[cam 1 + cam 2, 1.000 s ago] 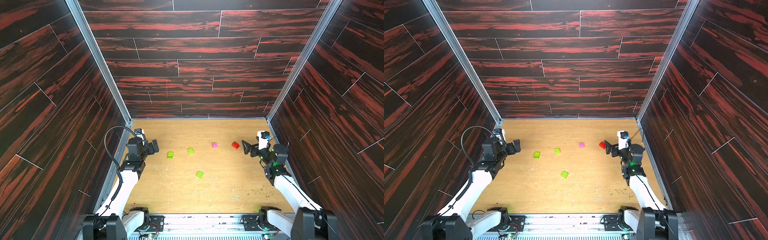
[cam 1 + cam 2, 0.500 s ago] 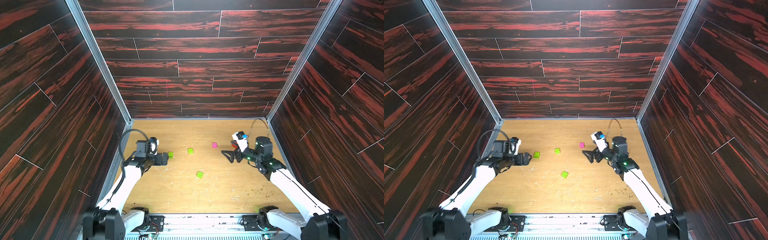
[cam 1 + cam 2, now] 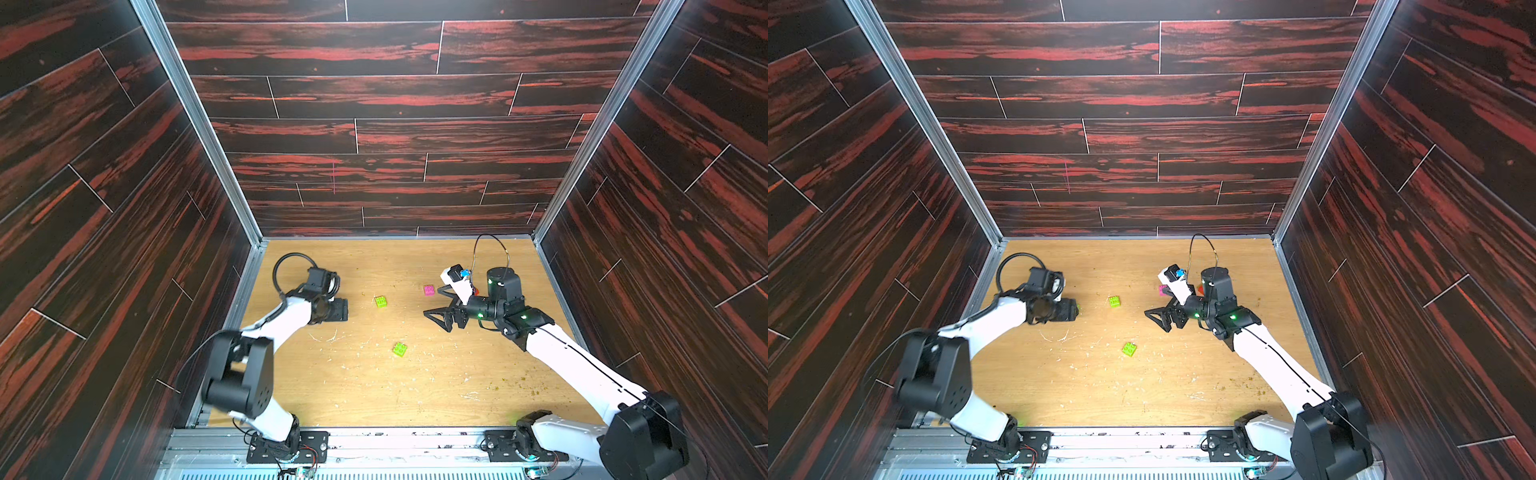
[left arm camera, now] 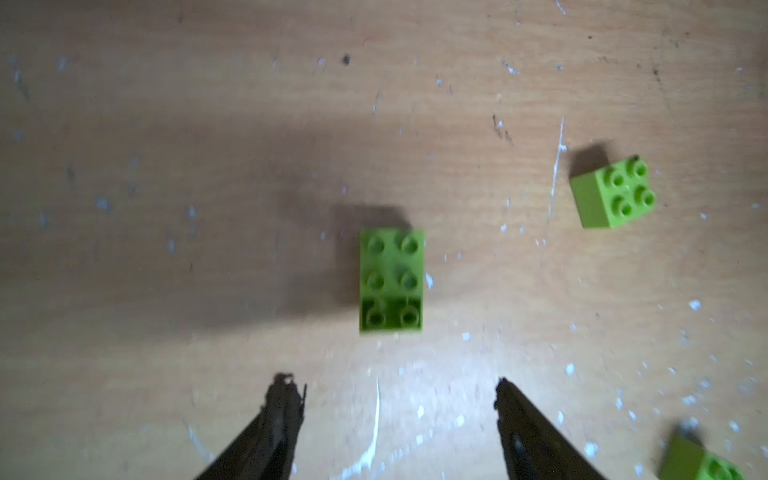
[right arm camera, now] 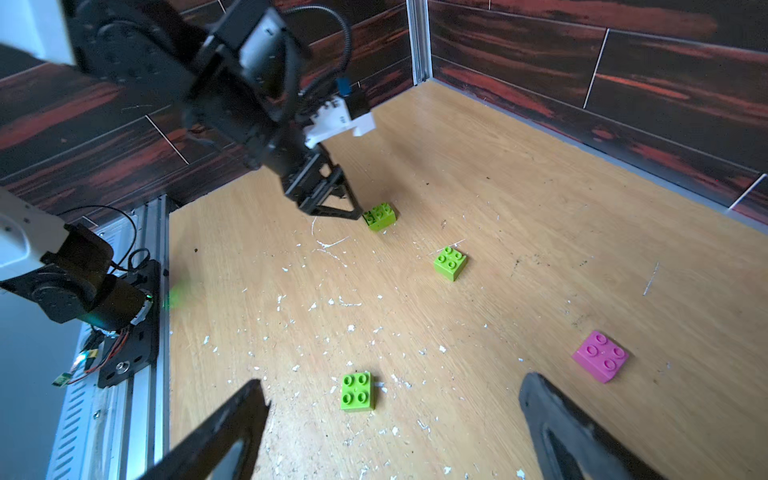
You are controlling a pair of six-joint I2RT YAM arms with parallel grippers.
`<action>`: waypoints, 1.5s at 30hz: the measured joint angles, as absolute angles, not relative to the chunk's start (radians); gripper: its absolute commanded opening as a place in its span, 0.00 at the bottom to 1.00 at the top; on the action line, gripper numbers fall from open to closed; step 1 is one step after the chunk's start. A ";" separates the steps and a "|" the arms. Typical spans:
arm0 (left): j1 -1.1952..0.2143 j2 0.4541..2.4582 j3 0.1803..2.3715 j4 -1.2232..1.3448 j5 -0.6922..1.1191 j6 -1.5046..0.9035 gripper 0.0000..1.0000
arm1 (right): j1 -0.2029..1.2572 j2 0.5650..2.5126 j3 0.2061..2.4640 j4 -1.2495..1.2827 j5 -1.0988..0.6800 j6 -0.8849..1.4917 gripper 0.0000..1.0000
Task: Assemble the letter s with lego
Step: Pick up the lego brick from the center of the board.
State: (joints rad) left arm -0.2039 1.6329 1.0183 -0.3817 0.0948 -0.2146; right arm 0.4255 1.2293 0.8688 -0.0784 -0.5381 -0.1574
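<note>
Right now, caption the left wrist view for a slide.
Open left gripper facing a lime green lego brick; two more bricks nearby.

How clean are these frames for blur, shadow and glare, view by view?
Left wrist view: soft with motion blur, the long green brick in a broad shadow, glare on the table by the left gripper. Right wrist view: pink brick sharp, left arm smeared. In both top views: even light, its elbow blurred.

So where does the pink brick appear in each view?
In a top view: pink brick right of centre, on the floor.
In a top view: same spot, partly hidden by the right arm.
Left wrist: not in it.
Right wrist: on the floor, just outside the open jaws.
Landmark in all views: the green brick nearest it.
</note>
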 measured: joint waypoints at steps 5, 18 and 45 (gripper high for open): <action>-0.228 1.739 1.099 -0.373 0.041 -0.228 0.64 | 0.426 1.238 0.869 -0.078 -0.537 -0.159 0.98; -0.251 1.887 1.169 -0.390 -0.046 -0.243 0.42 | 0.426 1.281 0.900 -0.079 -0.523 -0.185 0.98; -0.373 1.790 1.309 -0.793 0.181 0.635 0.20 | 0.296 1.252 0.872 -0.127 -0.519 -0.241 0.98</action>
